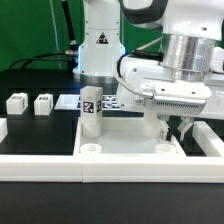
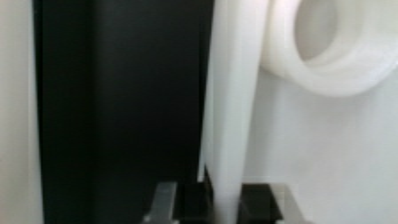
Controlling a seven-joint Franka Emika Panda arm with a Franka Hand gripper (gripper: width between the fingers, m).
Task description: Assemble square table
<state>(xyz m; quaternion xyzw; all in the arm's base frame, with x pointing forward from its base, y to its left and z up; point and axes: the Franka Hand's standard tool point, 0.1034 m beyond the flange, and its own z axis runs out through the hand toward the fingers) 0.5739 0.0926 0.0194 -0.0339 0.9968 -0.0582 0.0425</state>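
Here, the gripper (image 1: 178,128) reaches down at the exterior view's right and is clamped on the raised rim of the white tabletop (image 1: 125,137). The wrist view confirms it: the thin white wall of the tabletop (image 2: 231,110) runs straight between the two dark fingers (image 2: 173,203), which press in on either side of it. A round socket (image 2: 347,50) shows just beside that gripped rim.

The tabletop lies flat on the black table (image 1: 40,130), just behind the long white rail (image 1: 110,167) at the front edge. One upright leg (image 1: 90,108) with tags on it stands at the tabletop's side toward the exterior view's left — whether it is fixed there I cannot tell. Two loose legs (image 1: 15,102) (image 1: 43,102) sit side by side on the table further left, well apart from the tabletop. The marker board (image 1: 113,100) lies flat behind the upright leg.
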